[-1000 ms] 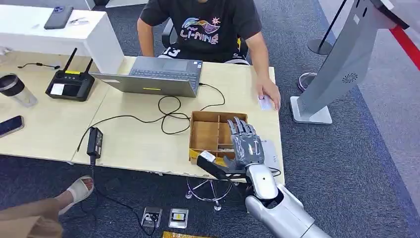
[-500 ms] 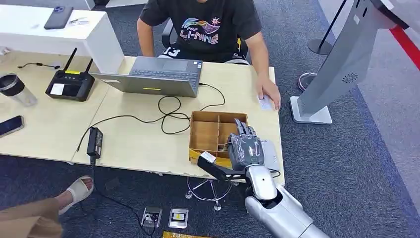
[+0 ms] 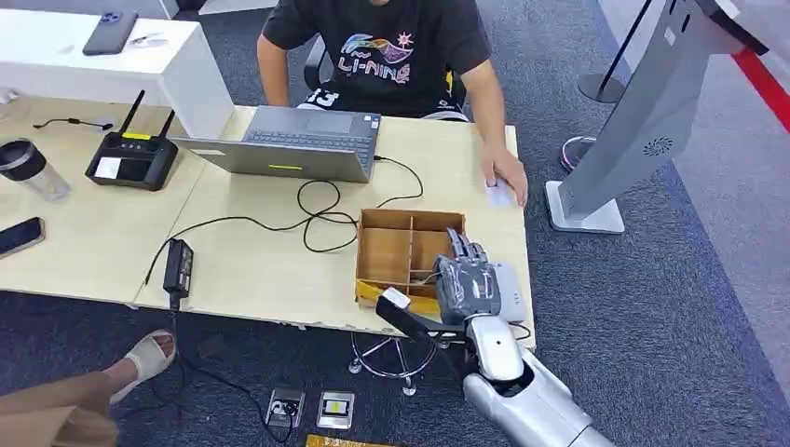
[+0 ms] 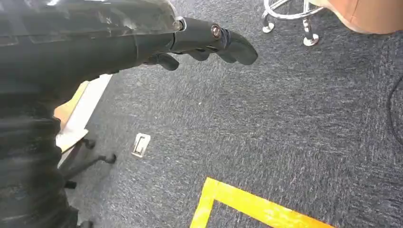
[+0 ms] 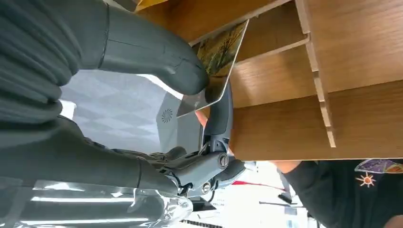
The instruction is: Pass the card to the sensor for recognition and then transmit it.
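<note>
My right hand [image 3: 466, 282] reaches down into the near right compartment of the wooden divided box [image 3: 387, 250] at the table's near right corner. In the right wrist view its thumb [image 5: 157, 59] and a dark finger [image 5: 217, 118] pinch a glossy picture card [image 5: 221, 47] that stands tilted against the box's wooden dividers [image 5: 313, 57]. In the head view the hand covers the card. My left hand [image 4: 209, 40] hangs over the grey carpet with its fingers stretched out and nothing in them.
A person sits across the table, one hand [image 3: 508, 177] resting on a small white card. A flat white device [image 3: 510, 279] lies beside the box. A laptop [image 3: 298, 140], cables [image 3: 317, 214] and a power adapter [image 3: 179, 264] lie left of it. A grey kiosk stand [image 3: 643, 112] rises at right.
My right hand has dropped lower and slightly toward me into the box, and its fingers have curled in from a spread pose.
</note>
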Controlling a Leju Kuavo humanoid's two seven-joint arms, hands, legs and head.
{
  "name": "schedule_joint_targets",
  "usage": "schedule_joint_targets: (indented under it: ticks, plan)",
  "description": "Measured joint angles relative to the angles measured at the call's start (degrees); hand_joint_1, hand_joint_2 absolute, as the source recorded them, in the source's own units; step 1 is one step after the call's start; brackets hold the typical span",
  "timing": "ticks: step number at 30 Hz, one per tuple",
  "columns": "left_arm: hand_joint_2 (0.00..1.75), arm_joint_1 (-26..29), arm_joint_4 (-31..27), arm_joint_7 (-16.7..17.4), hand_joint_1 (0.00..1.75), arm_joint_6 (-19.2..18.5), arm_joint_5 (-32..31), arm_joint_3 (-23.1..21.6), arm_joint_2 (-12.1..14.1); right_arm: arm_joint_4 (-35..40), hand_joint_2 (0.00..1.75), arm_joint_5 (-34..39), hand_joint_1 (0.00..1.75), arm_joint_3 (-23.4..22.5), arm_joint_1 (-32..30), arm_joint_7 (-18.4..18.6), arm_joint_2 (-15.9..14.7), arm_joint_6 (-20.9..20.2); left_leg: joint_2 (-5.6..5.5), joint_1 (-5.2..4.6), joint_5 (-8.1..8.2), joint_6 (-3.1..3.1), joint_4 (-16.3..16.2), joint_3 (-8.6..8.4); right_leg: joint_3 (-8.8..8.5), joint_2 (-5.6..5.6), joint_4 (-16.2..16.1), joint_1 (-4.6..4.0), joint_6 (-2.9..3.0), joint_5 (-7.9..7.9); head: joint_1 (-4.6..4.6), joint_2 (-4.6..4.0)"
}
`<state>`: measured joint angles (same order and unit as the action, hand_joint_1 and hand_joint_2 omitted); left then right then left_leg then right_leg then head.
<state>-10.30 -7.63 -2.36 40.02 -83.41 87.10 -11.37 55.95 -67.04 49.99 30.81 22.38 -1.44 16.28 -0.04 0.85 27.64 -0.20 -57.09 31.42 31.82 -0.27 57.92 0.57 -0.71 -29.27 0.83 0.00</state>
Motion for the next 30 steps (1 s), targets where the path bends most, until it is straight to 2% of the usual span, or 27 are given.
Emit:
schedule_joint_targets:
  ticks: [13,22,23,27,28,30]
  plan:
    - [1.75,0.0,0.3,-0.1,0.0,0.0,-0.2,0.0,0.1,3.3,1.75,-3.1,1.66,-1.2,-1.3,0.7,-1.3,0.5,0.0,0.0,0.0,0.0,0.0,0.0,-0.01,0.0,0.0,0.0,0.0,0.01,0.0,0.0]
    - [1.75,0.0,0.3,-0.1,0.0,0.0,-0.2,0.0,0.1,10.4,1.75,-6.0,1.75,-2.8,-1.5,-0.4,-2.1,0.7,0.0,0.0,0.0,0.0,0.0,0.01,-0.01,0.0,0.0,0.0,0.0,0.0,0.0,0.0]
    - [1.75,0.0,0.3,-0.1,0.0,0.0,-0.2,0.0,0.1,11.4,1.75,-6.2,1.71,-2.8,-1.5,-0.5,-2.1,0.7,0.0,0.0,0.0,0.0,0.0,0.01,-0.01,0.0,0.0,0.0,0.0,0.0,0.0,0.0]
    - [1.75,0.0,0.4,-0.1,0.0,0.0,-0.3,0.0,0.2,14.9,1.75,-6.9,1.75,-3.3,-1.4,-1.1,-2.1,0.7,0.0,0.0,0.0,0.0,0.0,0.01,-0.02,-0.01,0.0,0.0,0.0,0.01,0.0,0.0]
    - [1.75,0.0,0.4,-0.1,0.0,0.0,-0.3,0.0,0.2,15.6,1.75,-7.0,1.69,-3.3,-1.3,-1.2,-2.1,0.6,0.0,0.0,0.0,0.0,0.0,0.01,-0.02,-0.01,0.0,0.0,0.0,0.01,0.0,0.0]
    - [1.75,0.0,0.5,0.0,0.0,0.0,-0.3,0.0,0.2,16.8,1.75,-7.1,1.73,-3.3,-0.9,-1.6,-2.1,0.5,0.0,0.0,0.0,0.0,0.0,0.01,-0.02,0.0,0.0,0.0,0.0,0.01,0.0,0.0]
